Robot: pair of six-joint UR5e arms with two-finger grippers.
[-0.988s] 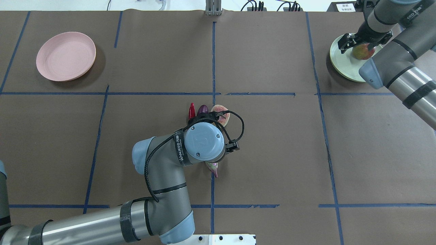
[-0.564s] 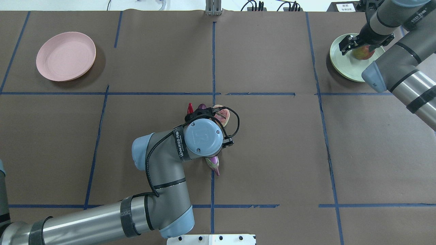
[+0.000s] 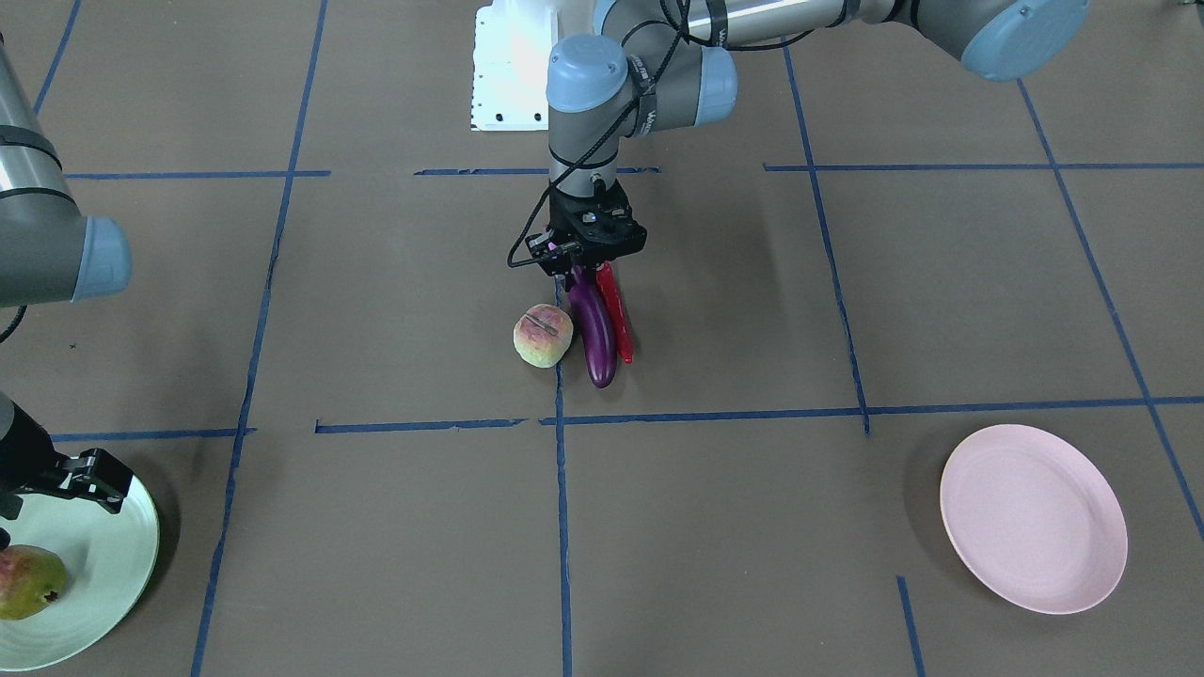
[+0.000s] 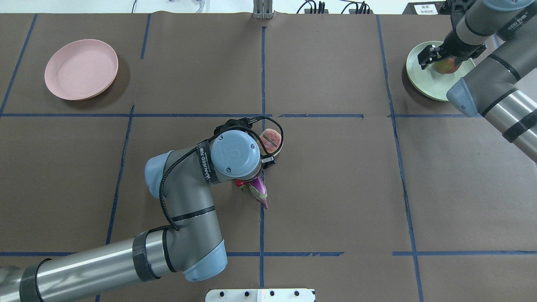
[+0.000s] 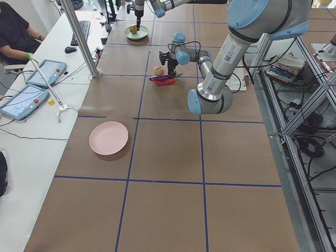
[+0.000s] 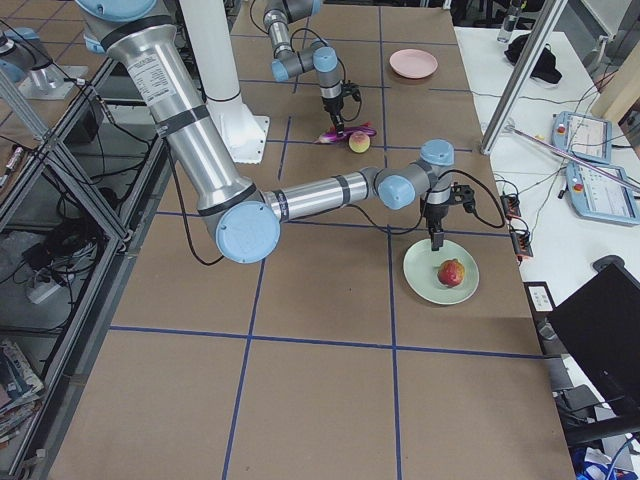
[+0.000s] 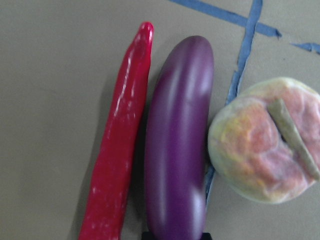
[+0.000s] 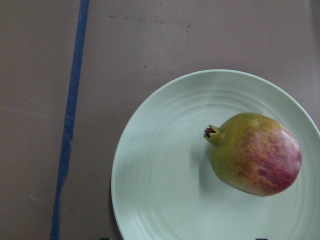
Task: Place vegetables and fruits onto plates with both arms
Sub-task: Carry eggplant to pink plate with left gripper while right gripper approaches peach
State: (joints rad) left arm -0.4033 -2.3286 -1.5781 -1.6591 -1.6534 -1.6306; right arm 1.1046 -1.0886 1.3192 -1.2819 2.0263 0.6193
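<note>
My left gripper (image 3: 588, 273) is shut on the cap end of the purple eggplant (image 3: 597, 334), which fills the middle of the left wrist view (image 7: 177, 145). The red chili (image 3: 618, 320) lies right beside the eggplant, and the peach (image 3: 543, 336) sits on its other side. In the overhead view my wrist hides most of both vegetables. My right gripper (image 4: 444, 58) is open and empty above the mint plate (image 4: 423, 82). The pomegranate (image 8: 255, 155) lies free on that plate. The pink plate (image 4: 81, 69) holds nothing.
Blue tape lines divide the brown table cover into squares. The white base block (image 4: 260, 295) sits at the robot's edge. Tablets (image 5: 26, 100) and a metal pole (image 5: 79, 37) stand on the operators' side bench.
My left wrist has moved left and toward the far side, and the eggplant's cap end has shifted with it. My right gripper has drawn back from the pomegranate, which stays on the mint plate.
</note>
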